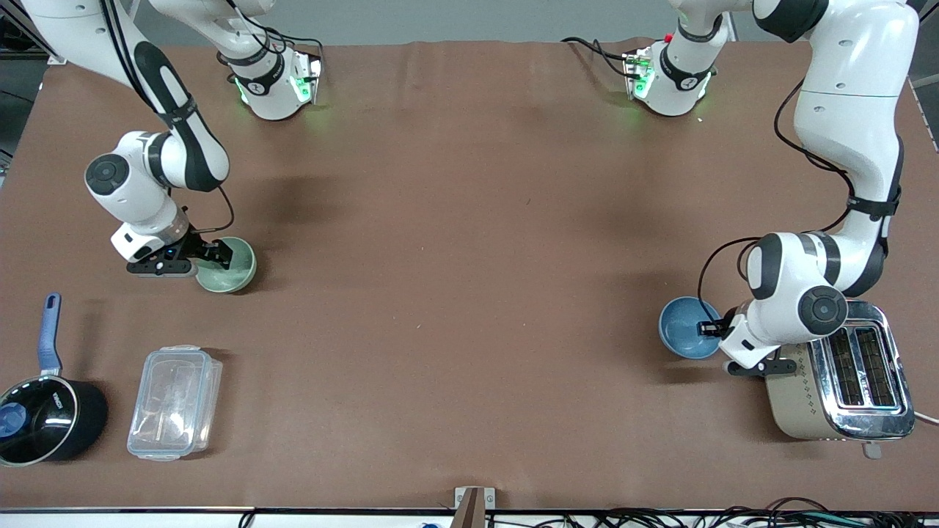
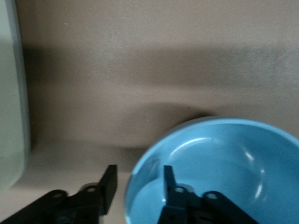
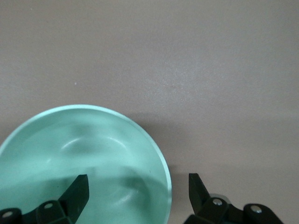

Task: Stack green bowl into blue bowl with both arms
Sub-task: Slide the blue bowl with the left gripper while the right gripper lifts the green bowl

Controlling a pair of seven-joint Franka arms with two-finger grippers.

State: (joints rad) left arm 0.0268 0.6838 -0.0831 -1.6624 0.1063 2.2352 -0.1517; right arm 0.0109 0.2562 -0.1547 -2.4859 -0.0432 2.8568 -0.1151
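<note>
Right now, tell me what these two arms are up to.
Each arm is at a bowl. The right gripper straddles the rim of the green bowl at the right arm's end of the table, one finger inside and one outside, jaws open. The left gripper does the same at the blue bowl, beside the toaster, with the jaws set closer about the rim. Both bowls sit on the table, far apart, not yet stacked.

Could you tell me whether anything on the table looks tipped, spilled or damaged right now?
Nothing stands out. The green bowl and blue bowl look intact, each with an open gripper straddling its rim: right gripper, left gripper.
</note>
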